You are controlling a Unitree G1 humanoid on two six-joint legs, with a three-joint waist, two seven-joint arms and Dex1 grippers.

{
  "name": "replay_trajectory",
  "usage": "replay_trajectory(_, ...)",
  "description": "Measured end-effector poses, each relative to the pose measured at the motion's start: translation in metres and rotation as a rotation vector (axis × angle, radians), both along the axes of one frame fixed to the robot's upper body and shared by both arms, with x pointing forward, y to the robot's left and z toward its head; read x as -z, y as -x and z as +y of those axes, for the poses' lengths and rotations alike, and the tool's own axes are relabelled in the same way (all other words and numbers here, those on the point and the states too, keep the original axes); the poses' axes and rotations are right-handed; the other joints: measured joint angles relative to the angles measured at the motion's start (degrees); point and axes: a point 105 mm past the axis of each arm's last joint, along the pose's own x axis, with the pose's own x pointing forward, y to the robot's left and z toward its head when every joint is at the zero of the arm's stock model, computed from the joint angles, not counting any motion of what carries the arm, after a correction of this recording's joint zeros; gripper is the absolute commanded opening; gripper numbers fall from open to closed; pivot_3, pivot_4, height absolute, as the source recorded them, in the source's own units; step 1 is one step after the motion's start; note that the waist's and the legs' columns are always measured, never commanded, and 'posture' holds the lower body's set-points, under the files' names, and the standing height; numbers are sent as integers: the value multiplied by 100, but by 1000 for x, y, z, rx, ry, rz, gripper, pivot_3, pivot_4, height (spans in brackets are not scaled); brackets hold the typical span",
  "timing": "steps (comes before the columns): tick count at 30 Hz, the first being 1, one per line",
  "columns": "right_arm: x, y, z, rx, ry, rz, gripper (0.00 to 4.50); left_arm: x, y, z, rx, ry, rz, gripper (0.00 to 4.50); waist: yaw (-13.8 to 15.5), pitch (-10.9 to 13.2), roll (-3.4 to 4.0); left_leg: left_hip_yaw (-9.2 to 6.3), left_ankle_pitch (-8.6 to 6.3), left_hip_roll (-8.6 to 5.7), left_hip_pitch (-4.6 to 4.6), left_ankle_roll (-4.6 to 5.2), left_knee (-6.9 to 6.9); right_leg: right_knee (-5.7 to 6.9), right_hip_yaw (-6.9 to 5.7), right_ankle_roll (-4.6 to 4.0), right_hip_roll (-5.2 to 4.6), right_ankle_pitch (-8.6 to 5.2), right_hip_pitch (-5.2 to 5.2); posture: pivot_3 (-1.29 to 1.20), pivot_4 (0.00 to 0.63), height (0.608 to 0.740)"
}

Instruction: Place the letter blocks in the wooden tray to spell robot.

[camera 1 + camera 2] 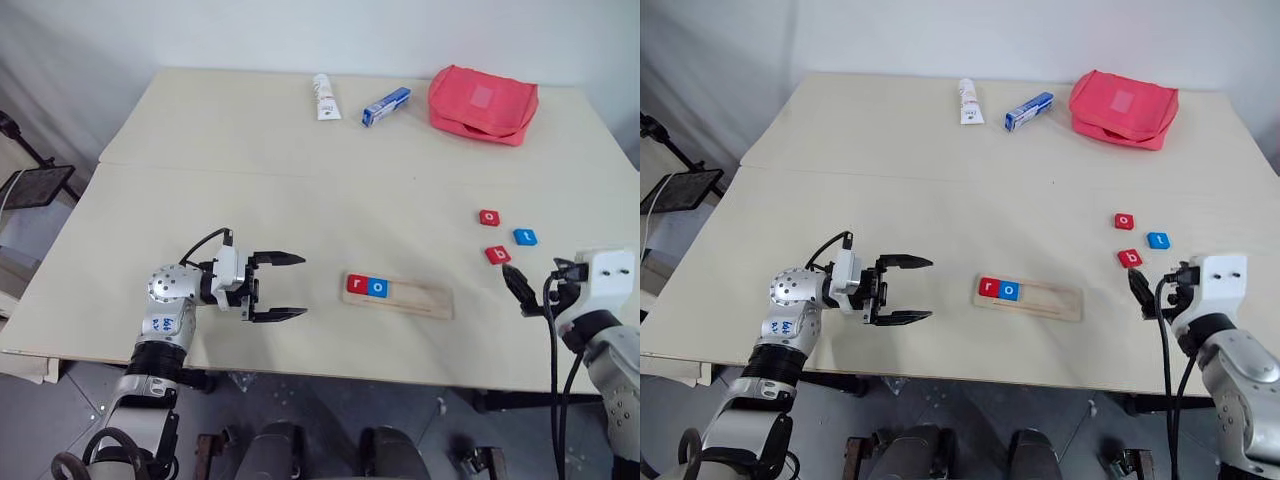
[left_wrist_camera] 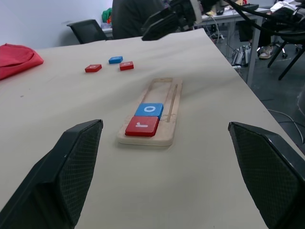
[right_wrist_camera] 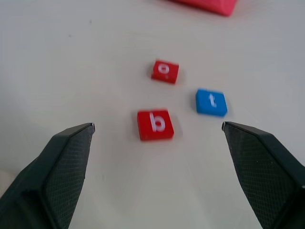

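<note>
the left gripper is hovering with jaws spread wide and nothing in them, pointing at the wooden tray, which is holding a red r block and a blue o block at its left end. the right gripper is gaping empty just short of the red b block. beyond it are lying the blue t block and red o block. a white tube, blue-and-white box and red pouch are sitting at the table's far side.

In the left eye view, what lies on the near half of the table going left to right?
left gripper → wooden tray holding the red r block then the blue o block → red o block → red b block → blue t block → right gripper.
</note>
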Motion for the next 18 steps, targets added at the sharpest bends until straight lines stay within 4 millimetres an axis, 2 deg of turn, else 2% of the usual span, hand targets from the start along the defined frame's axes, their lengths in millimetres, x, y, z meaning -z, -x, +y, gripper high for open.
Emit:
replay_trajectory(2, 0, -9, -1, -20, -2, 20, 4500, 0, 0, 0, -4, 9, -1, 4476, -1, 0, 0, -1, 0, 0, 1, 0, 0, 0, 0, 0, 1, 0, 2, 0, 150, 740)
replay_trajectory(8, 17, -38, -8, -74, -17, 135, 4500, 1, 4, 0, -29, 22, 21, 4476, -29, 0, 0, -2, 0, -1, 0, 1, -3, 0, -2, 0, -2, 0, 0, 0, 150, 740)
replay_trajectory(18, 35, -52, -17, -108, -20, 208, 4500, 0, 8, 3, -64, 15, 31, 4476, -36, 0, 0, -2, 0, -2, -2, 1, -2, -1, -5, 0, -5, 0, 0, 0, 150, 740)
